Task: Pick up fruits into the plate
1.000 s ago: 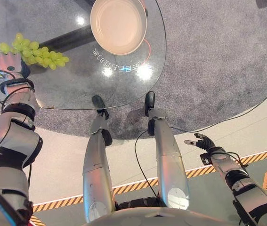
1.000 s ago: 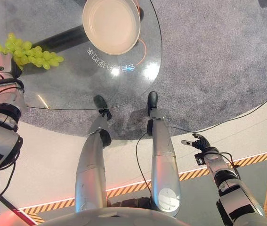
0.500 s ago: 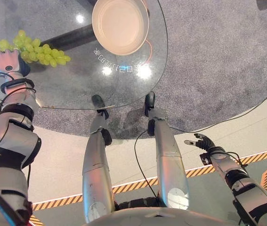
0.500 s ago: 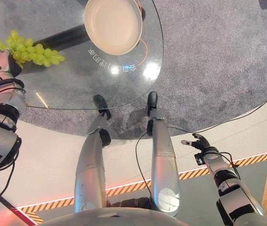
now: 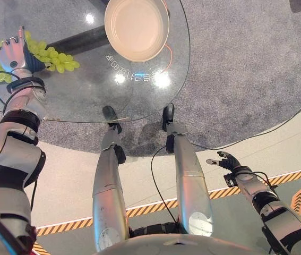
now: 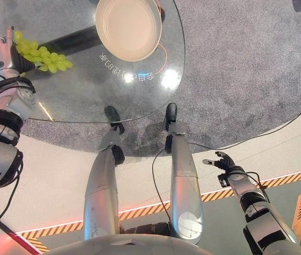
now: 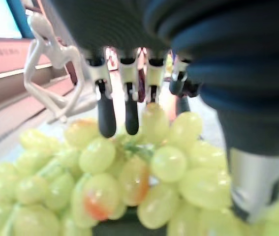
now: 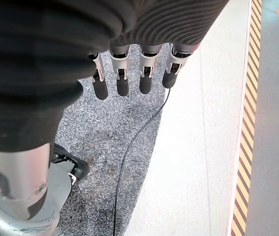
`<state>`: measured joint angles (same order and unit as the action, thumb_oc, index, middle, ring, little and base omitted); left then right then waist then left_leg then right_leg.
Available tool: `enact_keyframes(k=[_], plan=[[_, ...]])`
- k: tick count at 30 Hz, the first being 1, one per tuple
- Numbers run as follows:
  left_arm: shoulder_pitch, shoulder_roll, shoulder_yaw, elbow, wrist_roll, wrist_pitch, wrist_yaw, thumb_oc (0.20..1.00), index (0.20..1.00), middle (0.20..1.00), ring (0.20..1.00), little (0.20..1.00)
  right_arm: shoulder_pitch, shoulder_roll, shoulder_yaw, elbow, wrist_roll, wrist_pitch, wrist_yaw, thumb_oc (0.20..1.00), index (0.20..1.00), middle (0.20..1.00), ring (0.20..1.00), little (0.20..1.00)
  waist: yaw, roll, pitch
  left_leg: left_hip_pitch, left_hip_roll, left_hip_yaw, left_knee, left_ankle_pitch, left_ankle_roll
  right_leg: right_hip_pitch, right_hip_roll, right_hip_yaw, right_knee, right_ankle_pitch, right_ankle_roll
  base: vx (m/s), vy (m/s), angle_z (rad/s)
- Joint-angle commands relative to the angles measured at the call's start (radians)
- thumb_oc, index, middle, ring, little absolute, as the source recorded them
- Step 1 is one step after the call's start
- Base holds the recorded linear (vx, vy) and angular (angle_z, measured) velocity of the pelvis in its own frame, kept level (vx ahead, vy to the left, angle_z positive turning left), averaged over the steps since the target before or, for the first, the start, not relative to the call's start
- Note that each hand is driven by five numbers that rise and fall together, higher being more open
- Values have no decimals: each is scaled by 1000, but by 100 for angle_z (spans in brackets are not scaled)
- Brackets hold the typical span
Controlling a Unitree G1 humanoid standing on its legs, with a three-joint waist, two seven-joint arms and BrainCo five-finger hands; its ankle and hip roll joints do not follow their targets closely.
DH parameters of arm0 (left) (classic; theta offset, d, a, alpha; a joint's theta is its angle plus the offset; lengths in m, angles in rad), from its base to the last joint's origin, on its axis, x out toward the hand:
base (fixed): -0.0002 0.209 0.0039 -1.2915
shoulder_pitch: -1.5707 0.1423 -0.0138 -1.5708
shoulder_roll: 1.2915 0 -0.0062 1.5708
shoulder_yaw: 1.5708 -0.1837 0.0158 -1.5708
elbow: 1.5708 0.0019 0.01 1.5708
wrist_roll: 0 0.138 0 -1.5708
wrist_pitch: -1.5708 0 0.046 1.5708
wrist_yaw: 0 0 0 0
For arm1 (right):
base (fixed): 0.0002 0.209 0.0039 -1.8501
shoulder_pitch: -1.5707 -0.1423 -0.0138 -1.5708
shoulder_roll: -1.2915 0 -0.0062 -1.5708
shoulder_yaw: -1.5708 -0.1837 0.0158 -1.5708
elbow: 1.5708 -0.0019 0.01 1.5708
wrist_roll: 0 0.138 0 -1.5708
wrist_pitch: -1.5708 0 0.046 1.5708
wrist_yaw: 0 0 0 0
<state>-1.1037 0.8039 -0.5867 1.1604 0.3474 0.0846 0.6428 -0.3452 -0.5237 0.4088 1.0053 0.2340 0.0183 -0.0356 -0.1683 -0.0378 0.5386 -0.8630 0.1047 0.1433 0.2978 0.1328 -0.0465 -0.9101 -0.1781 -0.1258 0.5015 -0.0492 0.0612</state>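
Observation:
A bunch of green grapes [image 5: 54, 57] lies on the round glass table [image 5: 86, 98] at its left edge. My left hand [image 5: 13, 53] lies on the near end of the bunch and is open. In the left wrist view its fingers [image 7: 107, 118] reach down onto the grapes [image 7: 149, 167], and the thumb stands beside the bunch. An empty beige plate [image 5: 137, 26] sits at the far middle of the table, well right of the grapes. My right hand [image 5: 227, 161] hangs open, low beside the table over the floor, holding nothing.
A dark bar of the table's base [image 5: 81, 42] shows through the glass between grapes and plate. Behind the grapes stands a white figurine [image 7: 50, 73]. Grey carpet [image 5: 235, 69] lies under the table, and striped tape [image 5: 293, 175] crosses the floor by my right hand.
My left hand has moved forward farther onto the bunch. The right hand has stayed still.

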Motion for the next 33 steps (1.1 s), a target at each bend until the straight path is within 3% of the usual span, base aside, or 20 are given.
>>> enact_keyframes(k=[1, 7, 12, 13, 17, 18, 24, 26, 31, 33], plan=[[9, 64, 58, -42, 9, -7, 9, 1000, 1000, 1000, 1000, 1000, 109, -14, -1, -43, 2, 26, -11, 1000, 1000, 1000, 1000, 1000, 28, -7, -19, 36, -49, 11, 82, -125, -7, 61, 55, 25, -143, 104, 16, 2, -6, 3], [60, 85, 66, -106, 84, 59, 19, 1000, 1000, 1000, 1000, 1000, 126, -27, -28, -68, -5, 37, -12, 1000, 1000, 1000, 1000, 1000, 33, 10, -19, 51, -53, 14, 77, -125, -8, 73, 45, 16, -145, 99, 16, 0, 0, 0], [52, 91, 17, -64, 220, 140, -110, 1000, 1000, 1000, 1000, 1000, 105, -43, -36, -77, 7, 44, -17, 1000, 1000, 1000, 1000, 1000, 26, 7, -19, 38, -49, 17, 87, -125, -7, 61, 47, 18, -141, 100, 13, -1, 7, 0], [45, 93, -14, -34, 266, 153, -183, 1000, 1000, 1000, 1000, 1000, 93, -49, -35, -68, 11, 41, -15, 1000, 1000, 1000, 1000, 1000, 22, 5, -19, 30, -46, 20, 94, -126, -7, 54, 49, 21, -140, 104, 12, 0, 0, 0], [31, 97, -70, -5, 351, 147, -247, 1000, 1000, 1000, 1000, 1000, 87, -63, -41, -62, 11, 35, -7, 1000, 1000, 1000, 1000, 1000, 11, -1, -19, 18, -41, 25, 101, -129, -3, 39, 54, 30, -141, 113, 15, 21, 21, -3], [36, 97, -98, -1, 374, 143, -266, 1000, 1000, 1000, 1000, 1000, 96, -67, -40, -59, 10, 32, -5, 1000, 1000, 1000, 1000, 1000, 11, 2, -19, 39, -39, 17, 115, -167, -10, 59, 58, 34, -128, 82, 25, 74, 59, -4], [31, 96, -168, 37, 415, 151, -377, 1000, 1000, 1000, 1000, 1000, 76, -98, -44, -72, 5, 33, 0, 1000, 1000, 1000, 1000, 1000, -6, 15, -19, 13, -39, 24, 141, -175, -9, 31, 59, 51, -118, 84, 24, 14, 73, -6], [31, 95, -180, 37, 401, 161, -380, 1000, 1000, 1000, 1000, 1000, 75, -100, -45, -78, 3, 33, -5, 1000, 1000, 1000, 1000, 1000, -8, 17, -19, 8, -38, 25, 146, -177, -9, 25, 58, 54, -115, 85, 24, 10, 58, -3], [26, 99, -168, 42, 385, 278, -314, 1000, 1000, 1000, 1000, 1000, 64, -114, -44, -102, 15, 39, -5, 1000, 1000, 1000, 1000, 1000, -13, 19, -19, -15, -37, 26, 168, -186, -9, 5, 58, 63, -105, 82, 23, 9, 44, -3], [29, 100, -123, 59, 346, 344, -204, 1000, 1000, 1000, 1000, 1000, 67, -112, -38, -109, 23, 30, -3, 1000, 1000, 1000, 1000, 1000, -14, 12, -19, -25, -36, 23, 178, -189, -8, -1, 61, 66, -102, 82, 20, 0, 28, -4]])
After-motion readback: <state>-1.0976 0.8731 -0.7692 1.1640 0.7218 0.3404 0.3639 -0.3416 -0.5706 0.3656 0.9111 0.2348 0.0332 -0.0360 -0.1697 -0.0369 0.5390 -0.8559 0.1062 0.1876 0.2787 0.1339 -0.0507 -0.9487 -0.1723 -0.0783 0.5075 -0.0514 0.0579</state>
